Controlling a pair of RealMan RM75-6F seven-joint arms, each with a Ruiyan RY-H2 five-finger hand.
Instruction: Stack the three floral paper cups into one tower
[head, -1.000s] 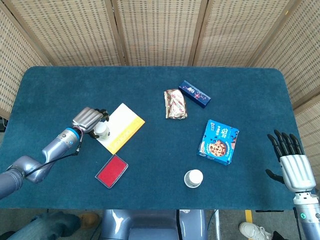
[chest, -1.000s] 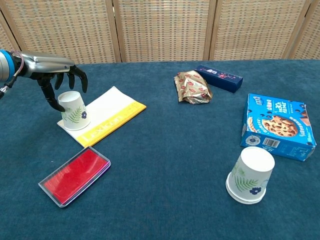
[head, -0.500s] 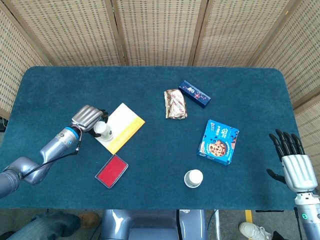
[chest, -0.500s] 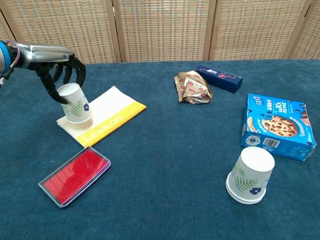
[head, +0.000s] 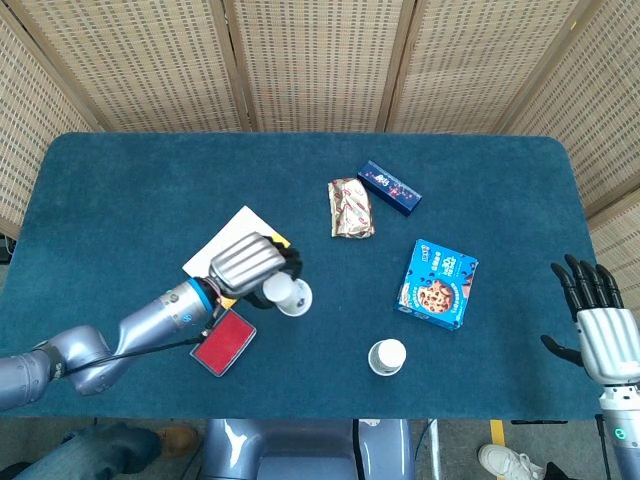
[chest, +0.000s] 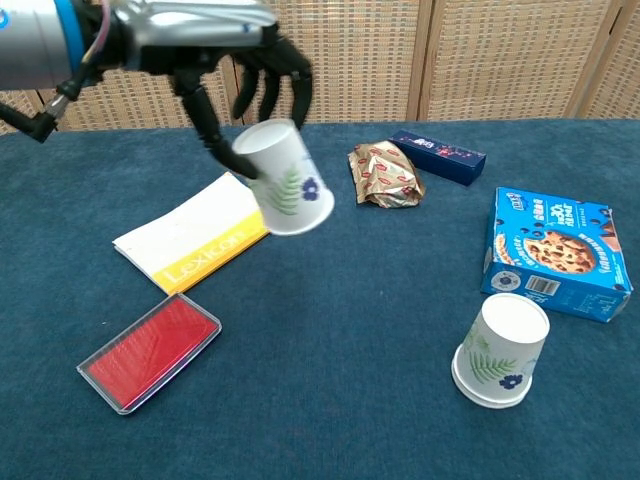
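My left hand (chest: 235, 75) (head: 250, 262) holds a white floral paper cup (chest: 288, 190) (head: 288, 294) upside down and tilted, lifted above the table's middle left. A second floral cup (chest: 500, 350) (head: 387, 356) stands upside down on the cloth near the front, right of centre, well apart from the held cup. A third cup shows in neither view. My right hand (head: 600, 325) hangs off the table's right edge, fingers spread, holding nothing.
A white and yellow booklet (chest: 200, 235) and a red flat case (chest: 150, 350) lie at the left. A blue cookie box (chest: 555, 250) lies just behind the standing cup. A foil packet (chest: 385, 175) and a dark blue box (chest: 440, 155) lie further back.
My left hand has lifted the cup off the booklet and carried it up and to the right, toward the table's middle. The right hand barely moved.
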